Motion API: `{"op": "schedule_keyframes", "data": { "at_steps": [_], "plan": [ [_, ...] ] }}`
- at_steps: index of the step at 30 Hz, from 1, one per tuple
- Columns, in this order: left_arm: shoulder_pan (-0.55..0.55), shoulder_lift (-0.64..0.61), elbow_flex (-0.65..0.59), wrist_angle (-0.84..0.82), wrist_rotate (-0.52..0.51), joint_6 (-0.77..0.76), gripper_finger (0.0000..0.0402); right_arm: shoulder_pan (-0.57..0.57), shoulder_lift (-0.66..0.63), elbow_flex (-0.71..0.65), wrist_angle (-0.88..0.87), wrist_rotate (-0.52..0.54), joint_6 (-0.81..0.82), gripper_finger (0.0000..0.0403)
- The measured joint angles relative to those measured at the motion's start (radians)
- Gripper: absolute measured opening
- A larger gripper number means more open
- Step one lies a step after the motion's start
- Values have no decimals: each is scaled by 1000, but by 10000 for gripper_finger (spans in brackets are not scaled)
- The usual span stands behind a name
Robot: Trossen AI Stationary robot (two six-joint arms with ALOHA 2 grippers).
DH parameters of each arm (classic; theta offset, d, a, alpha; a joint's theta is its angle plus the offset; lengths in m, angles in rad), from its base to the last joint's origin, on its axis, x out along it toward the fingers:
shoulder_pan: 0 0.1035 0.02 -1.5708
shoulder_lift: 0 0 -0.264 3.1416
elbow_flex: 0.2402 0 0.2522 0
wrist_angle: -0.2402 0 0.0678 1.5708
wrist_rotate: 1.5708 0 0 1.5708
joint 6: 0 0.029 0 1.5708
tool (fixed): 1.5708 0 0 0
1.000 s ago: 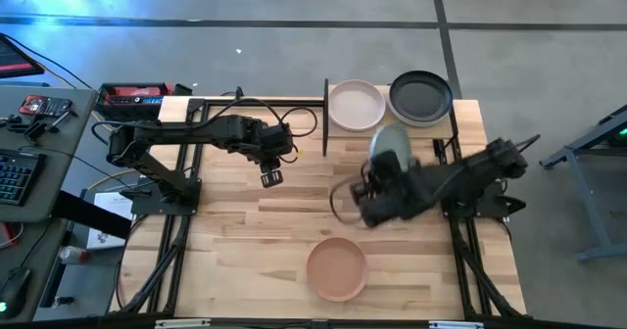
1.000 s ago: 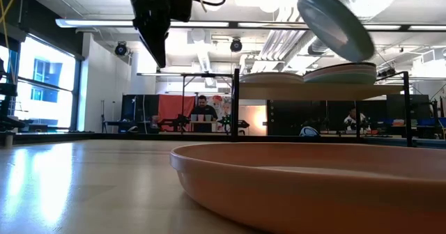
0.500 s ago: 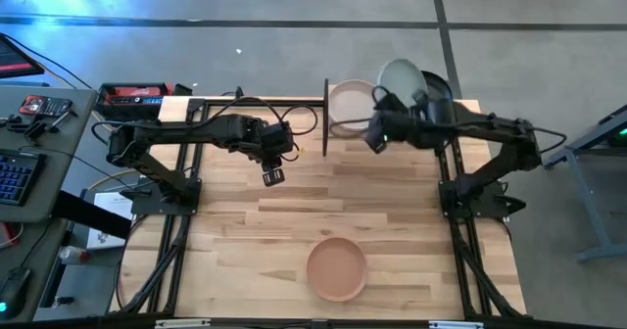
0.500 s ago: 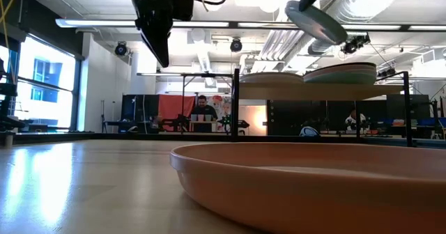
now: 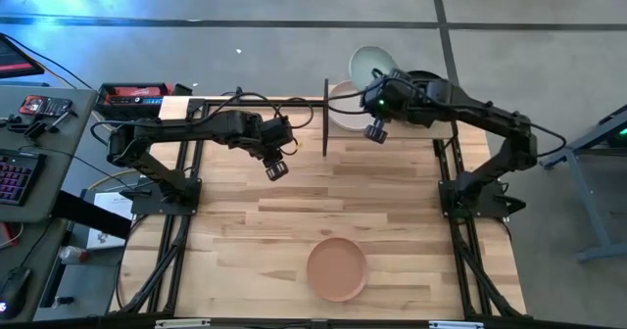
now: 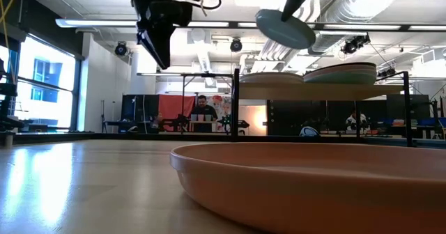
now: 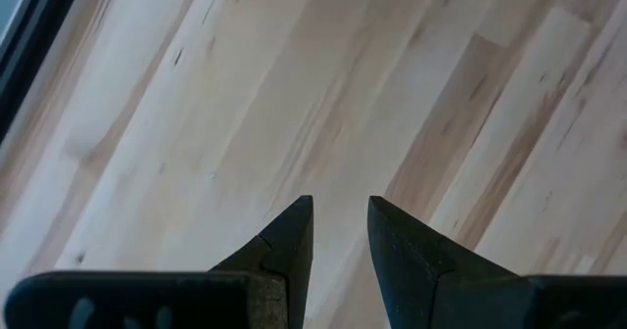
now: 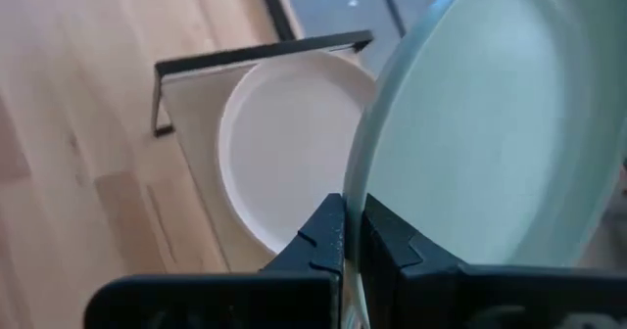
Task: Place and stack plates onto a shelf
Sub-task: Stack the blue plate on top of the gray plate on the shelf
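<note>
My right gripper point(image 5: 380, 84) is shut on a sage green plate point(image 5: 368, 65), which it holds above the shelf point(image 6: 348, 92) at the table's far edge. On the shelf's left half lies a cream plate point(image 8: 294, 143). A dark plate point(image 5: 438, 78) on its right half is mostly hidden under my right arm. A terracotta plate point(image 5: 337, 268) rests flat on the table near the front edge. My left gripper point(image 5: 276, 170) hangs open above the table's left middle, pointing down, with nothing between its fingers point(image 7: 294, 231). My right gripper pinches the green plate's rim point(image 8: 355, 187) between its two fingers, one on the hollow upper face and one on the underside. The fingers slant down from the table's right side. The plate is lifted clear, a little tilted, over the cream plate point(image 6: 268, 76).
The shelf's black uprights point(image 5: 325, 123) stand at its left end. Bare tabletop point(image 5: 392, 202) lies between the shelf and the terracotta plate. Off the table's left edge is a desk with a keyboard point(image 5: 15, 177) and tools. People sit in the room behind point(image 6: 202, 108).
My right gripper has carried the green plate from over the table's right middle toward the far edge and up, to above the shelf's left half. Its wrist has rolled, so the plate has gone from steeply tilted to nearly level.
</note>
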Motion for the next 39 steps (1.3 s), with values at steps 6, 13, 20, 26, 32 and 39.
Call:
{"op": "schedule_keyframes", "data": {
  "at_steps": [6, 13, 20, 26, 32, 39],
  "plan": [
    [0, 0, 0, 0, 0, -21, 90, -21, 52, 0, -2, -111, -110, 0],
    [0, 0, 0, 0, 0, -48, 90, -21, 139, 0, -19, -145, -176, 0],
    [0, 0, 0, 0, 0, -51, 90, -38, 206, -1, -48, -175, -183, 0],
    [0, 0, 0, -3, 0, -73, 90, -71, 243, 0, -49, -209, -184, 0],
    [0, 0, 0, -3, 0, -73, 90, -103, 266, 0, -51, -217, -184, 0],
    [0, 0, 0, -3, 0, -73, 90, -111, 267, 0, -55, -212, -184, 0]
  ]
}}
